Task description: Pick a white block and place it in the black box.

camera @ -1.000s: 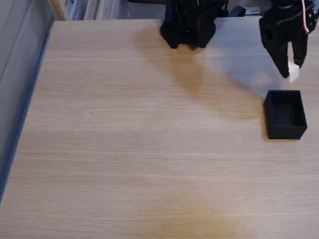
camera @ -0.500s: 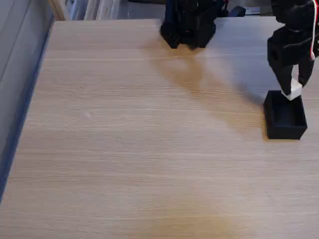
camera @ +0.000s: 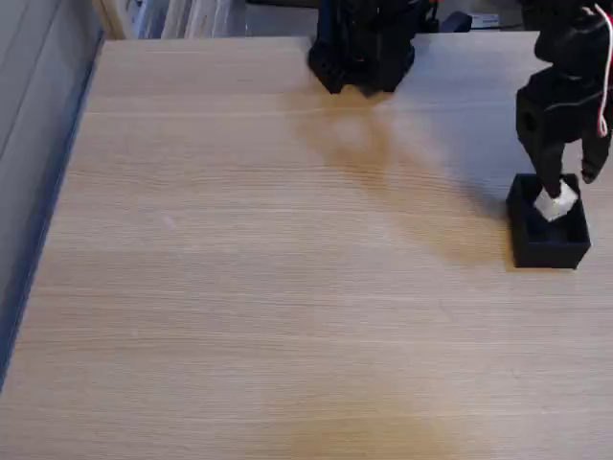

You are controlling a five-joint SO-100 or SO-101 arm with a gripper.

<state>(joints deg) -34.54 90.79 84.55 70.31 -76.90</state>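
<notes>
At the right edge of the fixed view stands the black box (camera: 548,255) on the wooden table. The white block (camera: 556,204) lies inside it, toward the back, slightly tilted. My black gripper (camera: 573,181) hangs right above the box's back part, its jaws spread apart. The left fingertip (camera: 552,186) is just above the block, and nothing sits between the fingers. Red and white wires run down the gripper's right side.
The arm's black base (camera: 364,43) stands at the table's far edge, middle right. The light wooden table (camera: 268,268) stretches wide to the left and front of the box. A blue strip (camera: 38,240) runs along its left edge.
The gripper came down from behind the box to over it with the white block in its jaws. It then opened, and the block now lies in the box.
</notes>
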